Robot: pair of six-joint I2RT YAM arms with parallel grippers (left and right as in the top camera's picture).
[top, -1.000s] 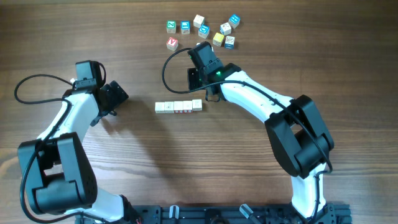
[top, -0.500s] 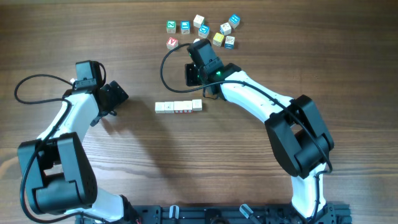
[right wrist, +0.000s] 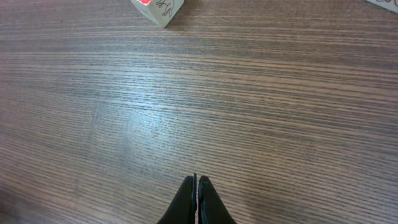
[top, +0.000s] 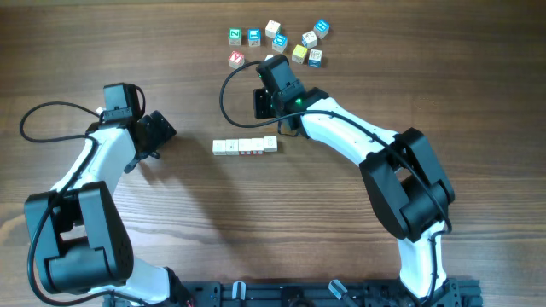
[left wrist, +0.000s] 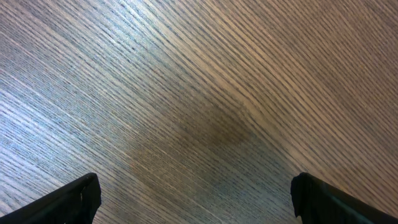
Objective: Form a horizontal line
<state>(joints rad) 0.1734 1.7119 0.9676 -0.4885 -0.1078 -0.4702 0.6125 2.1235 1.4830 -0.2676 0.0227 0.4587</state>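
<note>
The horizontal line (top: 245,146) of five small whitish cubes lies side by side at the table's middle in the overhead view; the rightmost cube sits slightly higher. My right gripper (top: 260,102) is above the row's right end, between it and the loose cubes. In the right wrist view its fingers (right wrist: 196,182) are shut together with nothing between them. My left gripper (top: 164,132) is to the left of the row. In the left wrist view its fingers (left wrist: 196,193) are wide open over bare wood.
A loose cluster of colourful cubes (top: 281,41) lies at the back, above my right gripper. One red-faced cube (top: 236,59) sits at its left end, and it also shows at the top of the right wrist view (right wrist: 158,9).
My right gripper has shifted slightly up, away from the row's right end. The row and the left arm have not moved.
</note>
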